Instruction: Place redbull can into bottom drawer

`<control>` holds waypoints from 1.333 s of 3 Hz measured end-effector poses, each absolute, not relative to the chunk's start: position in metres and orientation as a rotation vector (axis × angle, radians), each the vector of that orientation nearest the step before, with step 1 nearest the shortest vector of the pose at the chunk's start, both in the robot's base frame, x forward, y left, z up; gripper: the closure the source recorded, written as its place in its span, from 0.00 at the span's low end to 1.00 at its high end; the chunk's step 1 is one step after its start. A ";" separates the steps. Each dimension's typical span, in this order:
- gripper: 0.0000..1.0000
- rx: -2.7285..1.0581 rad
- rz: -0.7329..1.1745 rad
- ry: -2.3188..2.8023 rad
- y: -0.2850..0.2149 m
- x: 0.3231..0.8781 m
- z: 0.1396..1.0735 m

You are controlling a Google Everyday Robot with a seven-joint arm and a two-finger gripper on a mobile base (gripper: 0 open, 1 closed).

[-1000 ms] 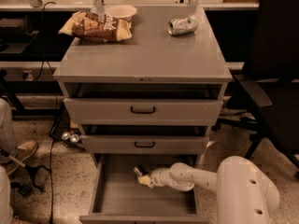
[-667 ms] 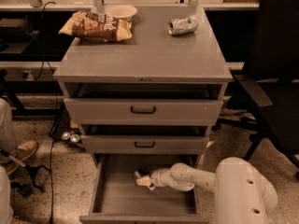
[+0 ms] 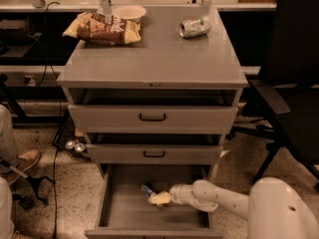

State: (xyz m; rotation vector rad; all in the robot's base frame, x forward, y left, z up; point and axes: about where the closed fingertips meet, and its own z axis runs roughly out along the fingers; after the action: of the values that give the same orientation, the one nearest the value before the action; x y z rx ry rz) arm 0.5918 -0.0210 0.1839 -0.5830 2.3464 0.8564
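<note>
Camera view, looking down at grey table with three drawers in its front. Bottom drawer pulled out, flat grey floor showing, low side walls. Top drawer and middle drawer each a little way out, black handles on both.

Hand is inside the bottom drawer, low over the floor, about mid-width, pointing left. White arm reaches in from the right, over the drawer's right wall; rounded white robot body at lower right corner.

Redbull can is in the bottom drawer, right at the tip of the hand, on its upper-left side, touching or nearly so. Only a small dark-blue part with a bit of silver shows. The hand is open and has released the can. Cannot tell if the can rests on the drawer floor or is just above it.

On the table top: chip bag back left, pale bowl just behind it, crumpled silver can lying on its side back right, well apart from the bag.

Black office chair right of the table. Speckled floor; a brown shoe at far left, cables near it.
</note>
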 end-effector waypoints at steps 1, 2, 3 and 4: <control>0.00 -0.492 0.858 2.302 -0.075 0.568 0.209; 0.00 -0.413 0.831 2.302 -0.113 0.559 0.210; 0.00 -0.413 0.831 2.302 -0.113 0.559 0.210; 0.00 -0.350 0.773 2.285 -0.133 0.543 0.224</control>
State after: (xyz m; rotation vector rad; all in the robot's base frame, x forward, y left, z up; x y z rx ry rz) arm 0.5431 -0.1327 0.2240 -0.3496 2.2849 0.7731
